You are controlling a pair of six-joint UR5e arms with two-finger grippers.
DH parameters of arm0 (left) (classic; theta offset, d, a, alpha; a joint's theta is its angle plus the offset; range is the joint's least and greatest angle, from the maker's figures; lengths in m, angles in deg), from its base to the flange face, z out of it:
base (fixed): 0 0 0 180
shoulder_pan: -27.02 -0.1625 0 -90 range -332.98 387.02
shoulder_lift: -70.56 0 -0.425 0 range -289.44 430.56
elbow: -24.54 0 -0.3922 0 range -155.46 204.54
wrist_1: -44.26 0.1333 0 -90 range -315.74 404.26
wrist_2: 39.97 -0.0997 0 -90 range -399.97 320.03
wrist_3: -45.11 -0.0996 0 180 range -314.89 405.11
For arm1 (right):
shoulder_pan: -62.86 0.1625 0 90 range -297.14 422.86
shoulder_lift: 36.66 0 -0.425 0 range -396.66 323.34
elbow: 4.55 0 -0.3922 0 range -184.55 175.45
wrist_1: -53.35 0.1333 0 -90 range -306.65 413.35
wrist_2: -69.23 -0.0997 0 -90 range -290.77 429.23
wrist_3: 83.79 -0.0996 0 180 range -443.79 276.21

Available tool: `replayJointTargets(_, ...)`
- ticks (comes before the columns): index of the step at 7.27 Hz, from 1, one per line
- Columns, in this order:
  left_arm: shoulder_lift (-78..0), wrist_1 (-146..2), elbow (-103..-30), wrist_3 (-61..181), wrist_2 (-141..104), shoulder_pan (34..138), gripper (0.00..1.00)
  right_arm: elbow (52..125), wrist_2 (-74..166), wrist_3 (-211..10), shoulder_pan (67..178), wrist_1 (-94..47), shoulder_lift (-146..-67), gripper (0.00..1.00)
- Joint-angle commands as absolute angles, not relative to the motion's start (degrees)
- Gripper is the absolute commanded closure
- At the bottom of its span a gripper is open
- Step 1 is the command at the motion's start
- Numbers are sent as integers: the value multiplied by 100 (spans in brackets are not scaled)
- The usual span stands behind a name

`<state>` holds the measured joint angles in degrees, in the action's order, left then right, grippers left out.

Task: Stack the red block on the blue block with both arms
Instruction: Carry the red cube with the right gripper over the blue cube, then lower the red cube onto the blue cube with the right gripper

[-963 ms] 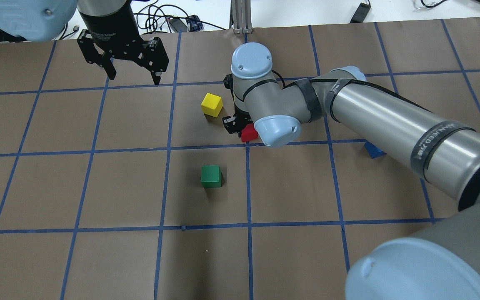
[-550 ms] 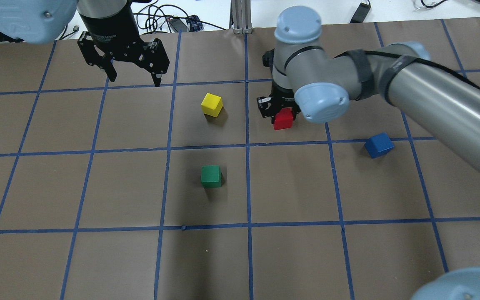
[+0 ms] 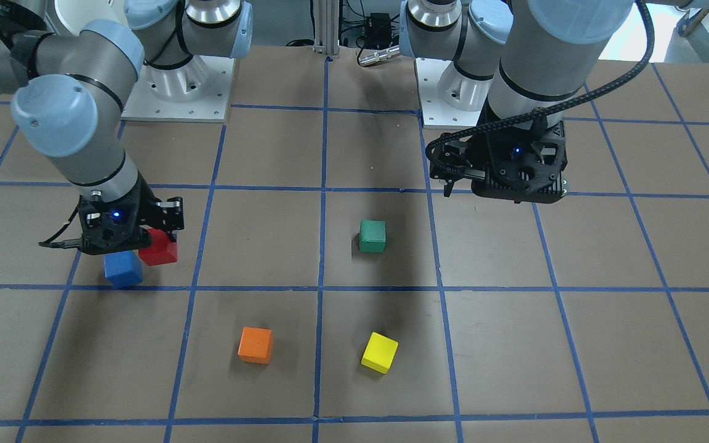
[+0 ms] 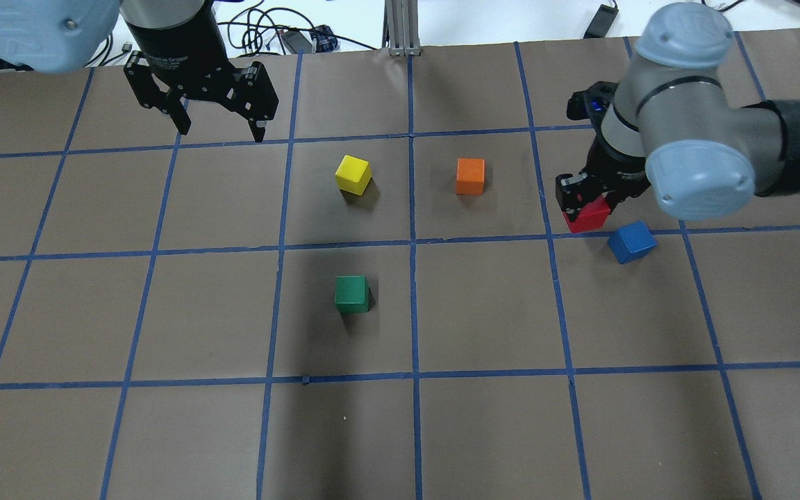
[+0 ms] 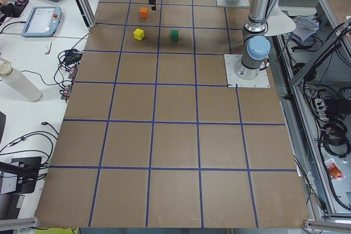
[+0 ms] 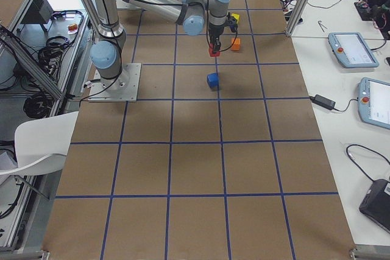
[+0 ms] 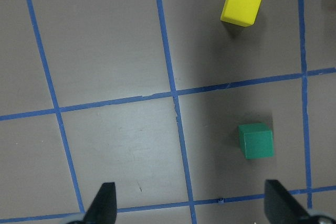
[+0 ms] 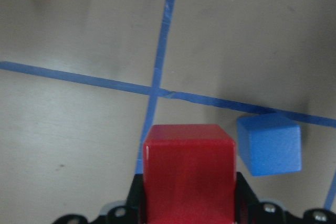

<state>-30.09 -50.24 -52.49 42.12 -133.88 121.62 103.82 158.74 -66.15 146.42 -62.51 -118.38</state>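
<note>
My right gripper (image 4: 586,208) is shut on the red block (image 4: 587,217) and holds it above the table, just left of the blue block (image 4: 631,242) in the overhead view. The right wrist view shows the red block (image 8: 189,169) between the jaws, with the blue block (image 8: 269,144) on the table beside it. In the front view the red block (image 3: 159,248) hangs next to the blue block (image 3: 123,269). My left gripper (image 4: 218,128) is open and empty at the far left of the table, fingertips (image 7: 105,203) spread wide.
An orange cube (image 4: 470,176), a yellow cube (image 4: 353,173) and a green cube (image 4: 351,294) sit on the brown gridded table (image 4: 164,312). Cables lie beyond the far edge.
My right arm has carried the red block to the right, from beside the yellow cube to right next to the blue block, uncovering the orange cube. The left arm has barely moved.
</note>
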Motion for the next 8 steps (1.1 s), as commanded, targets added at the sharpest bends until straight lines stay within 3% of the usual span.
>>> replayJointTargets(1, -3033, -4874, -5245, 4204, -13401, 12168, 0, 10759, 15879, -5265, 13883, -6626, -11928, 100)
replayJointTargets(8, -3007, -4820, -5245, 4186, -13032, 12168, 0, 11340, 15765, -4644, 13563, -7392, -11867, 100)
